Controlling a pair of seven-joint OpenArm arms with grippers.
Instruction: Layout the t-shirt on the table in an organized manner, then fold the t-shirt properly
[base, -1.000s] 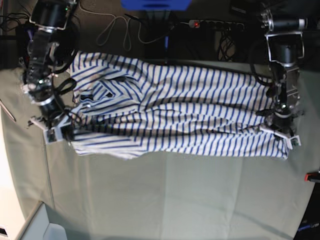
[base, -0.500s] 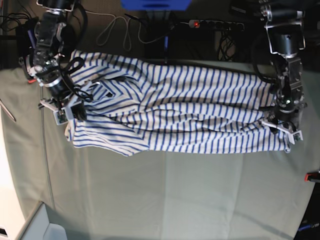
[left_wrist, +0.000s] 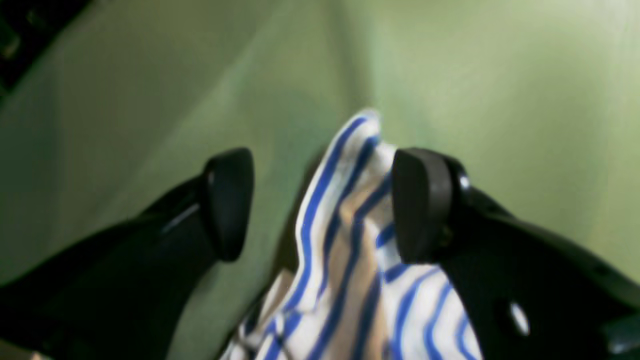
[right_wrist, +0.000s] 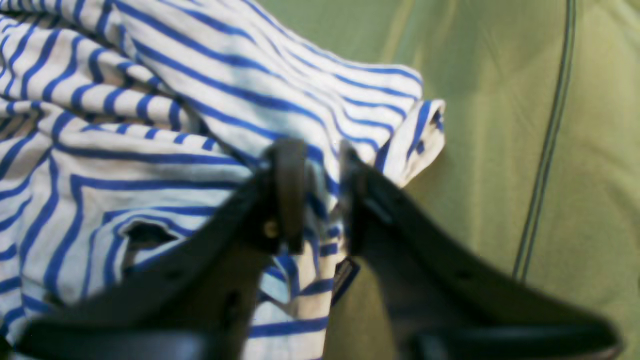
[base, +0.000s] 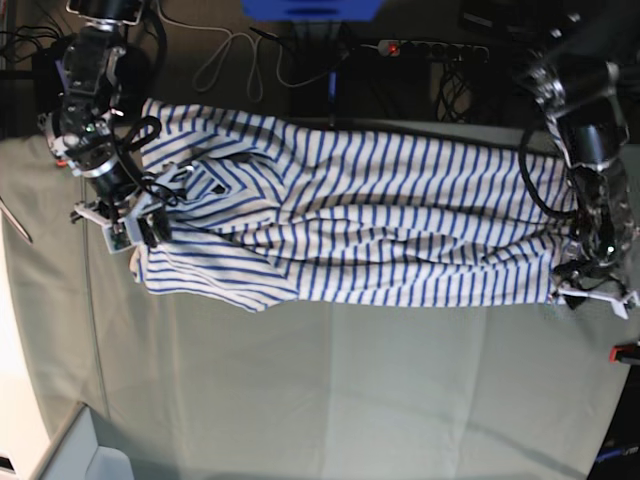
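The white, blue-striped t-shirt (base: 380, 220) lies stretched sideways across the far half of the table (base: 350, 390), with creases and a bunched collar end at the left. My left gripper (base: 597, 290) sits at the shirt's right corner. In the left wrist view it (left_wrist: 320, 200) is open wide, and a ridge of the shirt (left_wrist: 340, 250) rises between the fingers (left_wrist: 227, 200), leaning on the right one. My right gripper (base: 135, 232) is at the left end. Its jaws (right_wrist: 322, 195) stand a little apart with a fold of shirt (right_wrist: 150, 125) in the gap.
A red clamp (base: 625, 352) sticks in at the table's right edge. Cables and a power strip (base: 430, 47) lie behind the far edge. A pale box corner (base: 90, 455) shows at the lower left. A dark seam (right_wrist: 545, 150) runs along the table cover beside the right gripper.
Both grippers have opened from shut. The left one slid right and nearer, off the shirt's corner. The right one moved toward the collar, and the left sleeve end shifted with it.
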